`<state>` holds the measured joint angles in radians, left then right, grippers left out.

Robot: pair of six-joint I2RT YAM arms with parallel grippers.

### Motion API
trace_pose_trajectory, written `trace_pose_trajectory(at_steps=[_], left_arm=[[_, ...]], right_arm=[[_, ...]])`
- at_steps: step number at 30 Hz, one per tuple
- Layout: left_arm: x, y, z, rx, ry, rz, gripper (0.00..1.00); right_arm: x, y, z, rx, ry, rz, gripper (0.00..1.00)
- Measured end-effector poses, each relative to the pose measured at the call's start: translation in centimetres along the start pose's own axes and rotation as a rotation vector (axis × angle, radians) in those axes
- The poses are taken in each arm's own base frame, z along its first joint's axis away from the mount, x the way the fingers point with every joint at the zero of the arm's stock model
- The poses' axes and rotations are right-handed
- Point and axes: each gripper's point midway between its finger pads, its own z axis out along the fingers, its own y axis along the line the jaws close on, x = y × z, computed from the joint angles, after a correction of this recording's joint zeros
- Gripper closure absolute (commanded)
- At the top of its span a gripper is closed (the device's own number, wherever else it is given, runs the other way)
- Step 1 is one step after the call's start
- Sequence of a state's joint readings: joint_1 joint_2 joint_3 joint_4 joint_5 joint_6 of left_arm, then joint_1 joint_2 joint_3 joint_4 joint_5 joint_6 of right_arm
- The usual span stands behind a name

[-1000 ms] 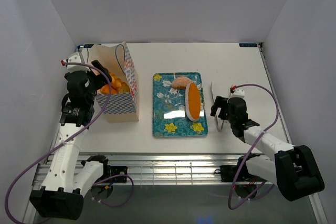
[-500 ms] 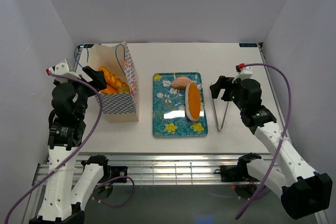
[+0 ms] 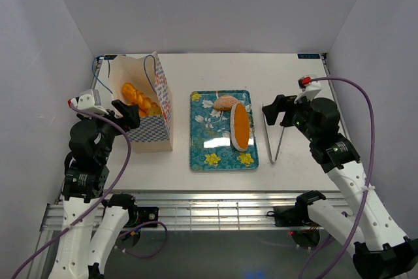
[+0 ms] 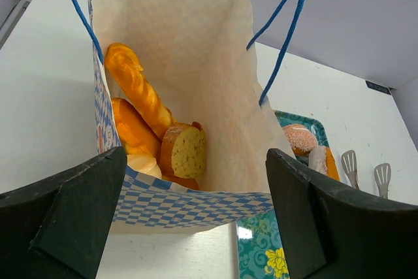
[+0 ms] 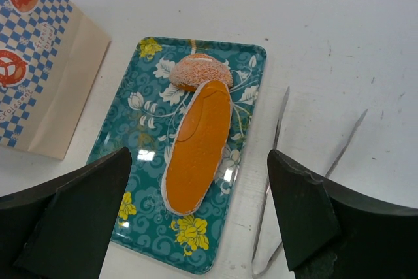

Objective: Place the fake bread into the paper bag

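Observation:
The paper bag (image 3: 155, 129) stands open at the left, and the left wrist view looks into the bag (image 4: 215, 63). Inside it lie fake breads: a twisted loaf (image 4: 134, 86), a long roll (image 4: 130, 132) and a cut slice (image 4: 186, 150). On the teal tray (image 3: 209, 142) lie a long orange bread (image 3: 240, 127) and a round sugared bread (image 3: 226, 102), both also in the right wrist view (image 5: 199, 142) (image 5: 196, 71). My left gripper (image 3: 123, 113) is open and empty, just near-left of the bag's mouth. My right gripper (image 3: 277, 110) is open and empty, above the table right of the tray.
Metal tongs (image 3: 274, 138) lie on the table right of the tray, below my right gripper, and show in the right wrist view (image 5: 274, 181). The tray's rim (image 5: 140, 47) is close beside the bag's patterned side (image 5: 39, 63). White walls enclose the table.
My left gripper has drawn back from the bag's mouth toward the near side, empty. My right arm has lifted up from beside the tongs.

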<state>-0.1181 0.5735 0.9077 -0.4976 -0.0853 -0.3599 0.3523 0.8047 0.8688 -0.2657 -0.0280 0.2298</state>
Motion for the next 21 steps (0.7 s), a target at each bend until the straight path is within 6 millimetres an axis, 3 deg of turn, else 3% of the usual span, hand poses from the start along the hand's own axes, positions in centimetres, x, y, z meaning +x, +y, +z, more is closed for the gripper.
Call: trace_pose_trajectory(at_steps=[9, 21], left_arm=[[2.4, 0.8, 0.3, -0.018, 0.058, 0.007, 0.02], [2.8, 0.9, 0.2, -0.024, 0.072, 0.008, 0.02]], right_arm=[[0.2, -2.5, -1.7, 0.145, -0.036, 0.023, 0.1], [1.7, -3.4, -1.5, 0.197, -0.028, 0.053, 0.1]])
